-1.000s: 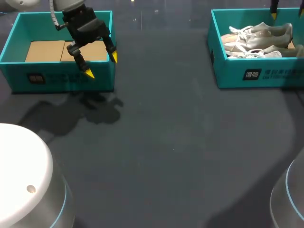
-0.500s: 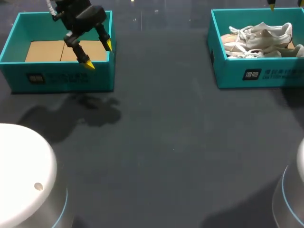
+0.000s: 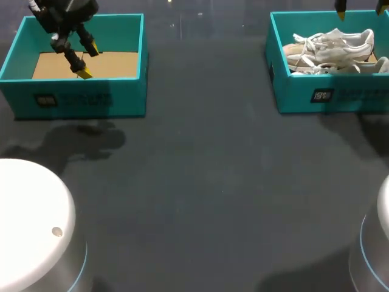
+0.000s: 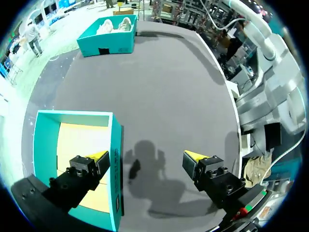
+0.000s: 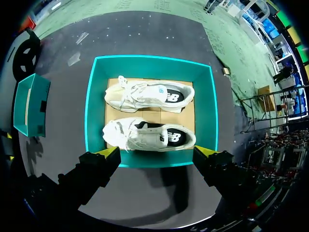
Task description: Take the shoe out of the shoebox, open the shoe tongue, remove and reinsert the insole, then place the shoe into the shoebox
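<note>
Over the last second: left fingers [image 3: 89, 61] up and back from the near right wall of the empty teal box [image 3: 79, 100] to over its middle. Spread wide, nothing between them. Right fingers [image 5: 158, 152] likewise wide open and empty, high above the near wall of the shoebox [image 3: 304, 97]. In the head view, only two dark finger ends with yellow tips at the far edge, a little higher than before.

Inside the shoebox on the right of the bench [image 3: 206, 182]: two white sneakers side by side on the cardboard floor, the far sneaker [image 3: 334, 41] and the near sneaker [image 3: 328, 66], both untouched by either arm. Fits both a pair waiting to be lifted out and a shoe already set back in, with both arms pulling clear.

From the right wrist view alone: both sneakers [image 5: 149, 95] [image 5: 149, 135] whole from above, laces and dark insoles plain to see. From the left wrist view alone: the wide gap between the left fingers [image 4: 147, 157] and the shoebox [image 4: 108, 41] well apart on the far side.
</note>
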